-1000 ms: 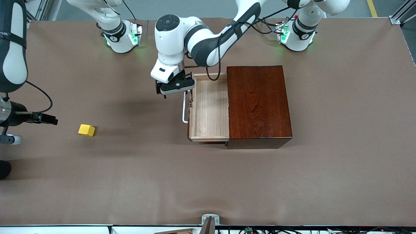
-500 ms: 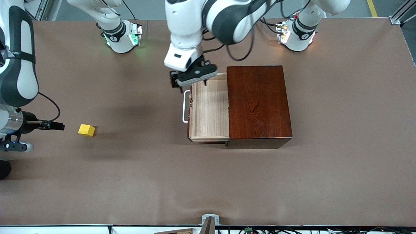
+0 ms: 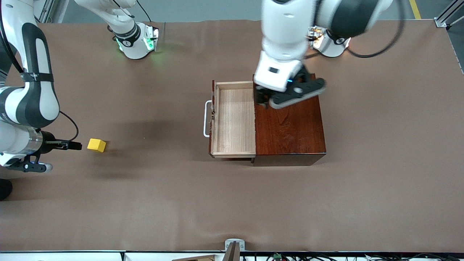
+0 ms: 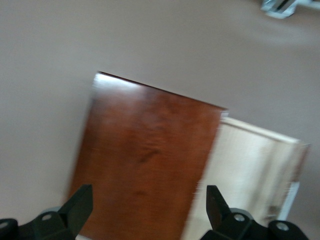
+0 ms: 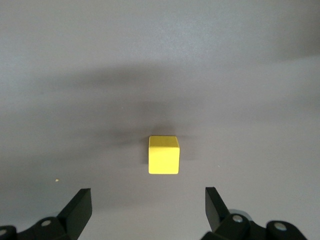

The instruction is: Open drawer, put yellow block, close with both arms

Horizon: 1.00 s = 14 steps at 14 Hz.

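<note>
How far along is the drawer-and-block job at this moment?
Done: the drawer stands pulled open, nothing inside. In hand: the open right gripper lines up on the yellow block, not yet gripped. The open left gripper is over the box. Left: pick, place, close.

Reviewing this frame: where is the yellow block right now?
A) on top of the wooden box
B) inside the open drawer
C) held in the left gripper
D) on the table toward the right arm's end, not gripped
D: the yellow block sits on the bare table, just ahead of the open right gripper, while the drawer stands open with nothing in it.
</note>
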Each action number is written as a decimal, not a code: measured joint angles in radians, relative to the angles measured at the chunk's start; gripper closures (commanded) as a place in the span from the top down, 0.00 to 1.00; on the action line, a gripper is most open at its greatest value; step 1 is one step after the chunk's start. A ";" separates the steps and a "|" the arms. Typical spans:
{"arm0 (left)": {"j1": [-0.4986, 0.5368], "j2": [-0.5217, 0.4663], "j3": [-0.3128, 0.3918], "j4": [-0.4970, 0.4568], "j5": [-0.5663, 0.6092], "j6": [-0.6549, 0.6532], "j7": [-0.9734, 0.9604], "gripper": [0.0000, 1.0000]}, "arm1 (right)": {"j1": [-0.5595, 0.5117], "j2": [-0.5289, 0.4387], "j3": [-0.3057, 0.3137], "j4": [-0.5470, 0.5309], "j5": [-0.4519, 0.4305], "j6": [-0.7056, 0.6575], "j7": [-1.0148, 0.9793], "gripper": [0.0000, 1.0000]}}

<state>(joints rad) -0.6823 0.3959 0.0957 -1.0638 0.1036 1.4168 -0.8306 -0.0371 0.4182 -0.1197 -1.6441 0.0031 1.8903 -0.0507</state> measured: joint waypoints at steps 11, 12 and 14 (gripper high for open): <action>0.365 -0.238 -0.023 -0.109 -0.019 -0.138 0.464 1.00 | -0.024 0.013 -0.002 -0.257 0.003 0.316 0.001 1.00; 0.426 -0.270 -0.047 -0.154 -0.034 -0.115 0.514 1.00 | -0.029 0.015 -0.002 -0.278 0.003 0.342 0.001 1.00; 0.527 -0.345 -0.082 -0.266 -0.053 -0.059 0.592 1.00 | -0.034 0.026 -0.002 -0.307 0.003 0.386 0.001 1.00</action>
<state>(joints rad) -0.1555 0.0510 0.0136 -1.3294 0.0505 1.3578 -0.2382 -0.0711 0.4438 -0.1219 -1.9511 0.0059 2.2760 -0.0500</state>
